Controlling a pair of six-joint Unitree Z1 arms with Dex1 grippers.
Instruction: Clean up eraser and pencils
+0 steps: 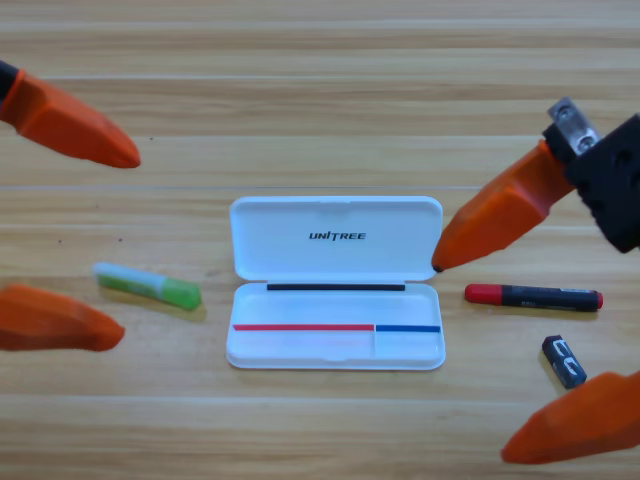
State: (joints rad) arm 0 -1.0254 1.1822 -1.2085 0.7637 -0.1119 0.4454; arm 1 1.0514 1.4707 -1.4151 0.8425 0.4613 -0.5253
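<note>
A wooden table (320,80) is seen from above, with an open white case at its middle and three small items still lying outside it. At the far left, the left gripper (70,235) waits at the picture's edge, its two orange jaws spread wide, one high and one low, holding nothing. Just to the right of that gap lies the green pencil (147,285), a short translucent stick with a pale end pointing left, tilted slightly and resting flat on the wood, near the case but not touching it. At the centre sits the white case (336,238), lid folded back and flat, its shallow tray open toward the viewer and not yet holding any of the items. To the right of the case lies the black pencil (533,296), red end nearest the case, running almost level. Below and right of it sits the eraser (564,361), a small black block with white markings, apart from the pencil. The right gripper (470,360) reaches in from the upper right, jaws wide apart and empty; one tip hovers near the case's right edge, the other low at the picture's bottom right, so the black pencil and eraser both lie between them. A good pick probably means centring on one item only, closing across the pencil's narrow barrel rather than along it.
</note>
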